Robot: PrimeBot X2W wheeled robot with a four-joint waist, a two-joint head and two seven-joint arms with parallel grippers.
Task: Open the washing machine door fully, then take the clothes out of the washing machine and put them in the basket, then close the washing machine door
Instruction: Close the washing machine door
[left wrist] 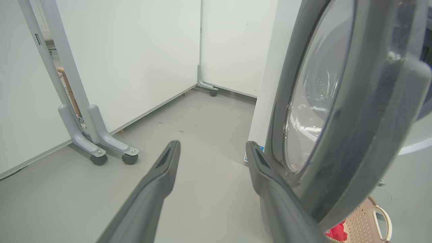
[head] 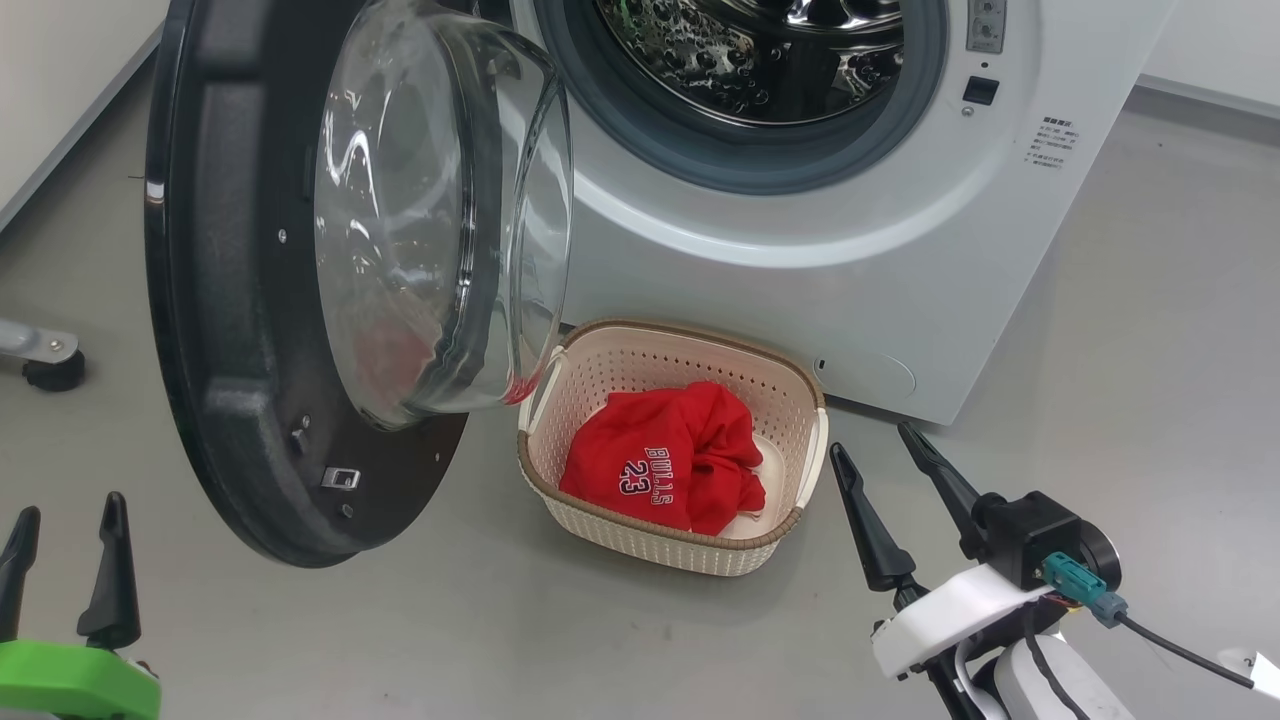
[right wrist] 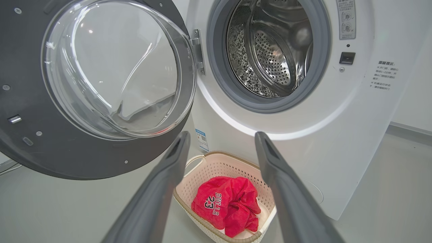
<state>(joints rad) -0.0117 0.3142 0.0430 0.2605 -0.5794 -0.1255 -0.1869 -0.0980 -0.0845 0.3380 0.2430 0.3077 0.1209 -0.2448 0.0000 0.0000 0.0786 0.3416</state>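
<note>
The white washing machine [head: 880, 250] [right wrist: 354, 135] stands with its washing machine door [head: 250, 300] [right wrist: 50, 148] [left wrist: 354, 141] swung wide to the left, glass bowl facing out. Its steel drum [right wrist: 273, 57] looks bare. The clothes [head: 665, 460] [right wrist: 226, 202], red with "BULLS 23", lie crumpled in the cream basket [head: 790, 400] [right wrist: 216, 165] on the floor below the opening. My right gripper [head: 880, 455] [right wrist: 221, 138] hangs open just right of the basket, nothing between its fingers. Low at the left, my left gripper [head: 70, 510] [left wrist: 212, 146] stands open beside the door's outer rim.
Grey floor surrounds the machine. White partition panels on grey wheeled feet [left wrist: 111, 152] stand to the left, and one caster [head: 50, 365] sits close behind the open door. A small blue label [right wrist: 202, 140] marks the machine's lower front corner.
</note>
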